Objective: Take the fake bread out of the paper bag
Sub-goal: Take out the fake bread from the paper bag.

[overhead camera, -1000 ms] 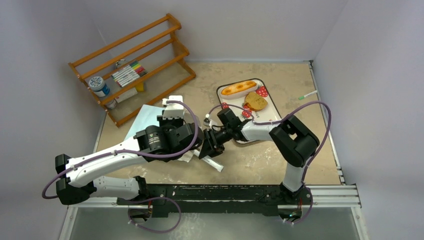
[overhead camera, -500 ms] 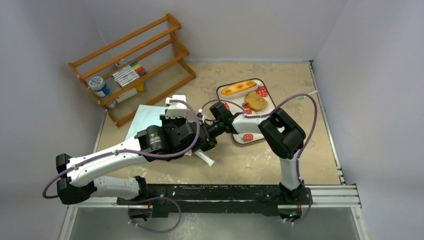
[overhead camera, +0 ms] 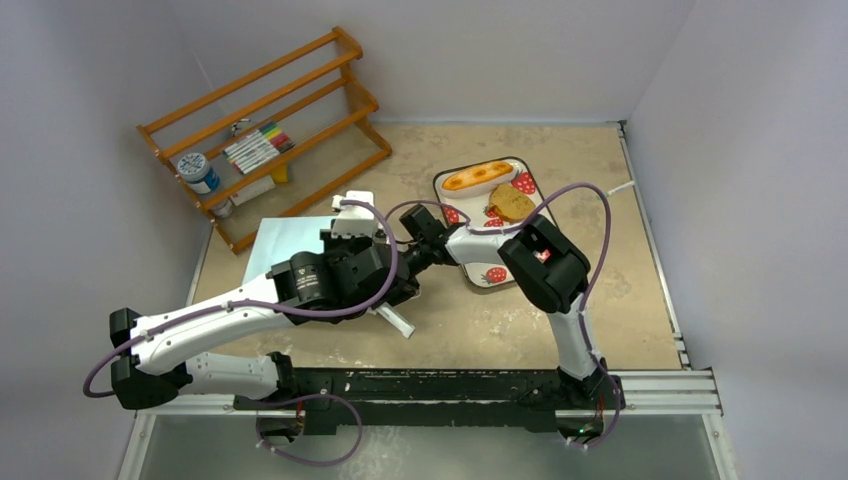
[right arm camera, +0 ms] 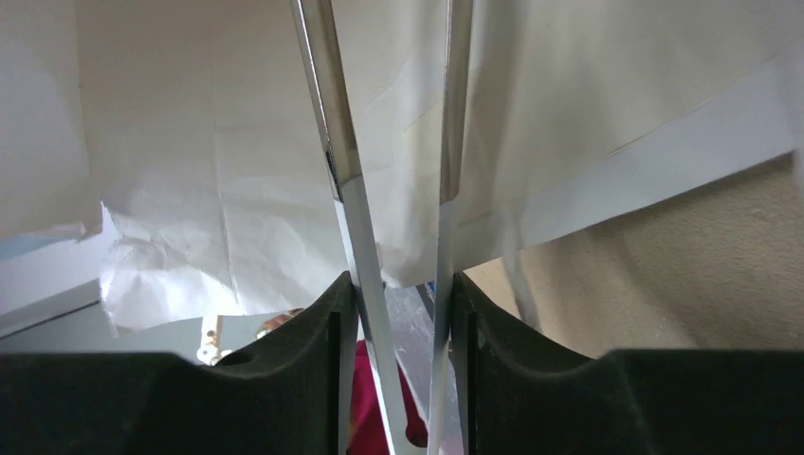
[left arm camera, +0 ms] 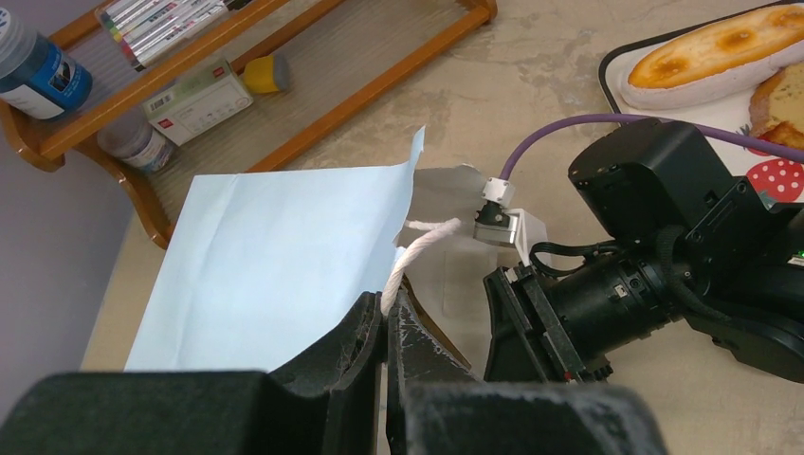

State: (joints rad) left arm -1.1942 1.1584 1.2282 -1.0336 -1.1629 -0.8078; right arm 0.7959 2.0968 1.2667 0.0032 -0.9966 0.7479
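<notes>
The pale-blue paper bag lies on the table left of centre, its white mouth turned to the right. My left gripper is shut on the bag's white cord handle. My right gripper is shut on long metal tongs, which point at the bag's white inside. Their tips run out of the top of the right wrist view. In the left wrist view the right gripper's black body sits just right of the bag's mouth. Fake bread lies on the tray: a golden loaf and a toast slice.
The white strawberry-print tray lies right of centre. A wooden rack at the back left holds markers and a blue bottle. A green-tipped pen lies near the right wall. Purple cables loop above both wrists.
My right arm has swung left with the tongs, from beside the tray up to the bag's mouth. The left gripper has kept its grip on the cord and barely moved.
</notes>
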